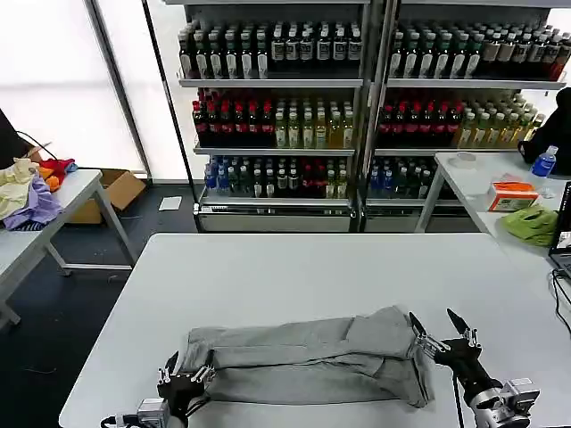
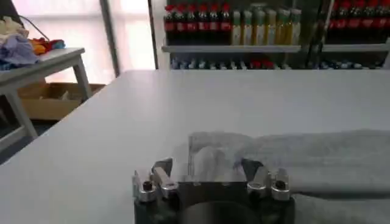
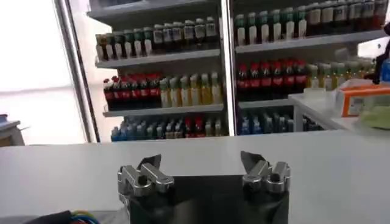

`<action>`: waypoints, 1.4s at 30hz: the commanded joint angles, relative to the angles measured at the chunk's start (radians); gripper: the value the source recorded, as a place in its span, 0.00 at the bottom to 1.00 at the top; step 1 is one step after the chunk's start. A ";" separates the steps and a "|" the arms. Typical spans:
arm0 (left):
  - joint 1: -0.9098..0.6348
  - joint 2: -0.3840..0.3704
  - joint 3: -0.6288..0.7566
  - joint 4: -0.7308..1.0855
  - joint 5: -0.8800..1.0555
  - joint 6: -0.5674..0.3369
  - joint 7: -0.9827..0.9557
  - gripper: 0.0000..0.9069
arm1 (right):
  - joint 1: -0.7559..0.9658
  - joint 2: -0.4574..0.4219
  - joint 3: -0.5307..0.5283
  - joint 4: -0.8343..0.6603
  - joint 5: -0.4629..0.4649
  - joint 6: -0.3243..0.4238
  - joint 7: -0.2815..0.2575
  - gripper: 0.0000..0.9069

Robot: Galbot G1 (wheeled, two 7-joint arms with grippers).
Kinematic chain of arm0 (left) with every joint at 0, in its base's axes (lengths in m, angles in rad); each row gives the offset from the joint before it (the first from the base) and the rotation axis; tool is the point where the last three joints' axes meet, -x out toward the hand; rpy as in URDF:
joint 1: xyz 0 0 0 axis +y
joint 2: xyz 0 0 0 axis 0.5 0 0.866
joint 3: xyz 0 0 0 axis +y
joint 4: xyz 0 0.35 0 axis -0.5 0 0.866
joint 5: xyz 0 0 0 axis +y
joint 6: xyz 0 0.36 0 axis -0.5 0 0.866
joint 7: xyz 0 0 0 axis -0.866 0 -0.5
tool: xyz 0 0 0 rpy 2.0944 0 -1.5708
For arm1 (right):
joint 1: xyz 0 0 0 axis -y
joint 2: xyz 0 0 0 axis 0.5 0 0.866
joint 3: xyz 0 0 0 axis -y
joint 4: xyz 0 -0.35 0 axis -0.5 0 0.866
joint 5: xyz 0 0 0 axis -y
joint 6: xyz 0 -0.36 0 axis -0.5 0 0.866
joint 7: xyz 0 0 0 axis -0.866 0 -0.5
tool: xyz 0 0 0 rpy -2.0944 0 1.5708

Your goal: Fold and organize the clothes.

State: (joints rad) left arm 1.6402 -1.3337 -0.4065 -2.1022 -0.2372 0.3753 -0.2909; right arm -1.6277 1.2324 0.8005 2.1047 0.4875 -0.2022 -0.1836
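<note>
- A light grey shirt [image 1: 308, 359] is found lying on the near part of the white table [image 1: 294, 267], already gathered into a long, narrow band running across the robot's front; by its shape, the side folds are judged done and an end-to-end fold is judged outstanding.
- The left gripper [image 1: 186, 378] is held low at the band's left end, fingers shut on the cloth. In the left wrist view the cloth edge [image 2: 210, 152] is seen at the left gripper's fingertips [image 2: 206, 171], just clasped.
- The right gripper [image 1: 442, 333] is held at the band's right end, just beside the bunched cloth, jaws parted and empty; contact cannot be told.
- Placement at opposite ends is judged to suit a paired pick-up of both ends.
- The shirt lies between the two grippers, nearer the table's front edge than its middle.
- A heap of coloured garments [image 1: 31, 189] rests on a side table, well apart.
</note>
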 commanded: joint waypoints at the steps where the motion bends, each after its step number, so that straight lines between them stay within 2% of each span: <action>1: 0.005 -0.044 0.025 0.050 0.046 -0.016 -0.003 0.01 | -0.004 0.003 0.003 -0.001 -0.002 0.011 -0.003 1.00; 7: 0.031 -0.046 0.024 0.032 0.126 -0.059 0.044 0.00 | -0.014 0.004 0.007 0.008 0.005 0.010 -0.003 1.00; 17: 0.033 -0.057 0.014 0.037 0.105 -0.099 0.058 0.01 | -0.017 0.007 0.008 0.025 0.006 0.004 0.001 1.00; 21: 0.018 -0.038 -0.042 0.005 0.047 -0.106 0.062 0.01 | -0.022 0.003 0.013 0.032 0.013 0.002 0.002 1.00; 24: 0.005 0.006 -0.135 -0.038 -0.023 -0.094 0.077 0.01 | -0.026 -0.001 0.019 0.035 0.020 0.002 0.004 1.00; 30: -0.011 0.152 -0.419 -0.045 -0.157 -0.063 0.150 0.01 | -0.026 -0.005 0.020 0.036 0.032 0.002 0.005 1.00; 32: -0.013 0.224 -0.508 -0.010 -0.192 -0.062 0.174 0.01 | -0.025 -0.005 0.017 0.036 0.032 0.002 0.005 1.00; 37: -0.005 0.362 -0.608 0.089 -0.242 -0.061 0.219 0.01 | -0.023 -0.008 0.003 0.039 0.032 -0.001 0.008 1.00; 40: -0.025 0.422 -0.623 0.135 -0.241 -0.055 0.238 0.01 | -0.023 -0.009 -0.002 0.043 0.033 -0.002 0.008 1.00; 42: -0.030 0.435 -0.610 0.116 -0.242 -0.048 0.236 0.01 | -0.026 -0.009 -0.002 0.046 0.033 -0.002 0.007 1.00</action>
State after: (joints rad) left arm 1.6316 -1.1233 -0.8139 -2.0640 -0.3816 0.3147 -0.1199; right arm -1.6525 1.2232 0.8029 2.1491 0.5189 -0.2043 -0.1761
